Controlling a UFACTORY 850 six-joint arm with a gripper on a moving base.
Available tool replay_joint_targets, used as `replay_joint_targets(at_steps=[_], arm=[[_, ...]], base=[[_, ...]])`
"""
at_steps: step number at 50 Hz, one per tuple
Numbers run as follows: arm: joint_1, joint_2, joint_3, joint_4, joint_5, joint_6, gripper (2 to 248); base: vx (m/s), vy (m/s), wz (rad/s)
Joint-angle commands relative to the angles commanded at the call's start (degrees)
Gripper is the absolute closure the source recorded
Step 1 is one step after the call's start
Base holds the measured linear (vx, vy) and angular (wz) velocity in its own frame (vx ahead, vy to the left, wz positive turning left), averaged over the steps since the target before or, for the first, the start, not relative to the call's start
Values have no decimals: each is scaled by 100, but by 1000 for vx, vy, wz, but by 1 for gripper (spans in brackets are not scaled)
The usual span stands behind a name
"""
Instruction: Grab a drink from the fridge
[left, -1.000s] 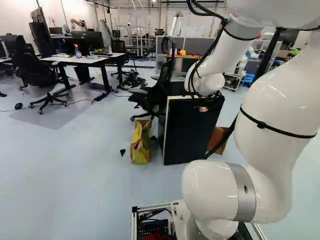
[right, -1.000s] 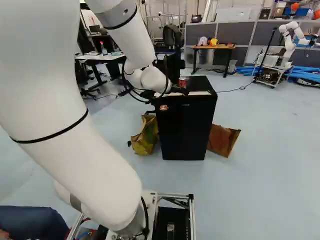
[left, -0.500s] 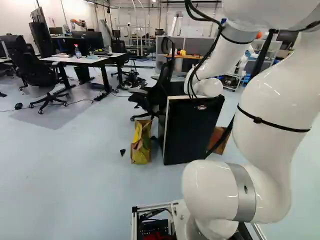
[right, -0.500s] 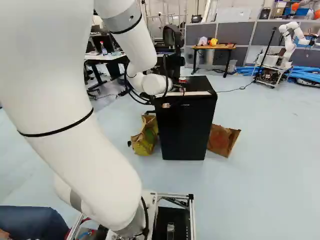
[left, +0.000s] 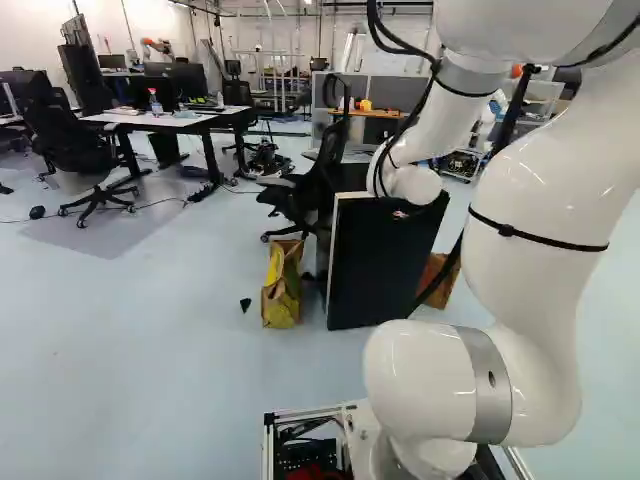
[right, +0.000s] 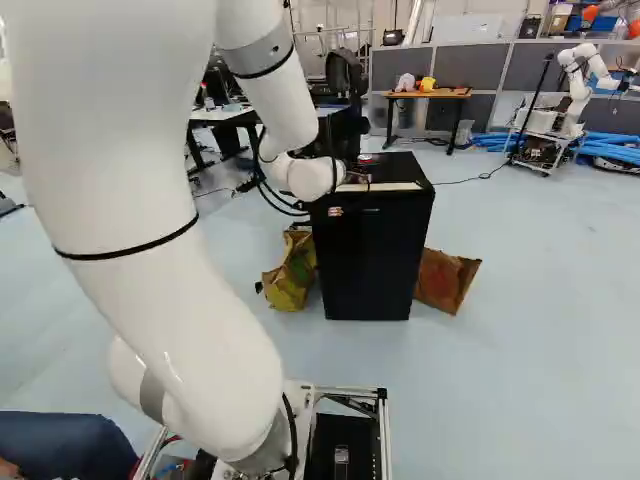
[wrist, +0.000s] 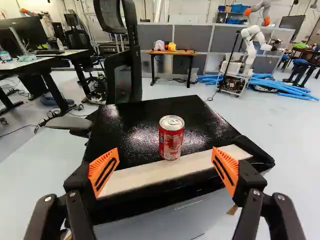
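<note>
My gripper (right: 354, 184) hangs by the front top edge of the black fridge (right: 368, 260) in the right base view, partly hidden by the wrist. In the wrist view the gripper (wrist: 165, 170) is open, its orange pads wide apart with nothing held. A red drink can (wrist: 171, 137) stands upright on the fridge top (wrist: 200, 110), ahead of the gripper and roughly midway between the lines of its fingers. The can touches neither finger. A pale strip runs along the top's front edge, by the can's foot. The fridge door looks closed.
A black office chair (wrist: 122, 75) stands close behind the fridge's left side. Paper bags flank the fridge, a yellow-green one (right: 292, 270) and a brown one (right: 446, 280). Farther back are a small wooden table (wrist: 172, 52) and another robot (wrist: 252, 42) on a cart.
The arm has raised the gripper a little, its wrist still at the fridge's front top edge. The gripper has stayed open. The base, fridge and bags have not moved.
</note>
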Motion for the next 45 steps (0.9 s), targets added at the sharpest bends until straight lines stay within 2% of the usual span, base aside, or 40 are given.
replay_joint_targets(at_steps=[45], arm=[[-122,-1038,-568,0,1078,0,3]], base=[[0,0,0]])
